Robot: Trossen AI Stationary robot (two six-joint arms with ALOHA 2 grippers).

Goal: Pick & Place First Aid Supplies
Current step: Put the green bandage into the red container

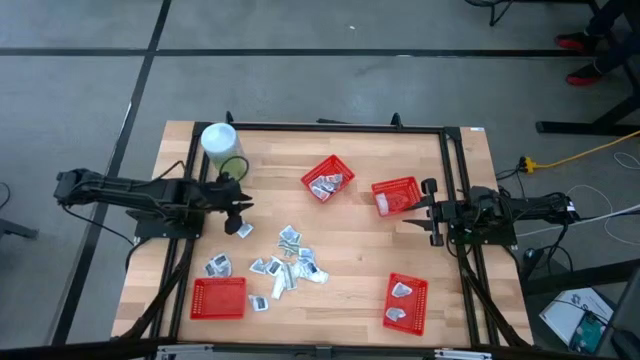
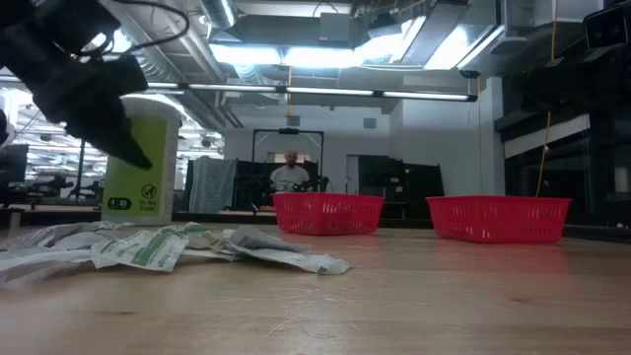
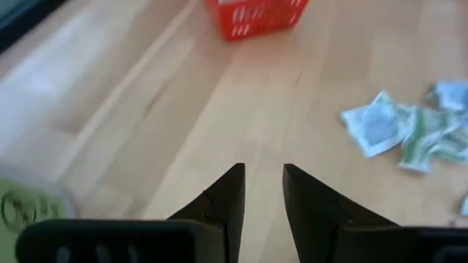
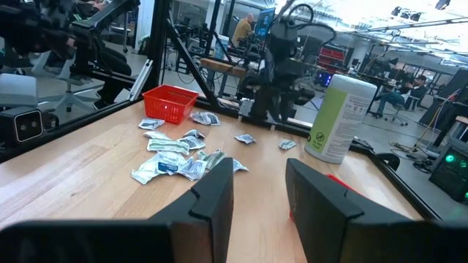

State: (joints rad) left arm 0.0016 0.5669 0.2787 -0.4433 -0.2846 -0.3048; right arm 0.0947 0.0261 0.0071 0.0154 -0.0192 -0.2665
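left gripper [image 1: 243, 218]: fingers parted, empty | nearest packet [image 1: 245, 230] just below it | right gripper [image 1: 418, 215]: parted, empty, farther off

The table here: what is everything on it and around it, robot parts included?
Table: one, pale wood, dark frame round it.
Baskets: four, red mesh; one mid-table toward the far edge, one far right, one near left, one near right. All but the near left one hold packets.
Loose packets: many, white-grey with green or blue marks, scattered mid-left between the baskets.
Canister: one, pale green with white lid, far left corner, upright.
Person: one, in the room behind, in the low view.
Left pincer: dark, fingers apart, empty, above bare wood beside the canister.
Right pincer: dark, fingers apart, empty, beside the far right basket.
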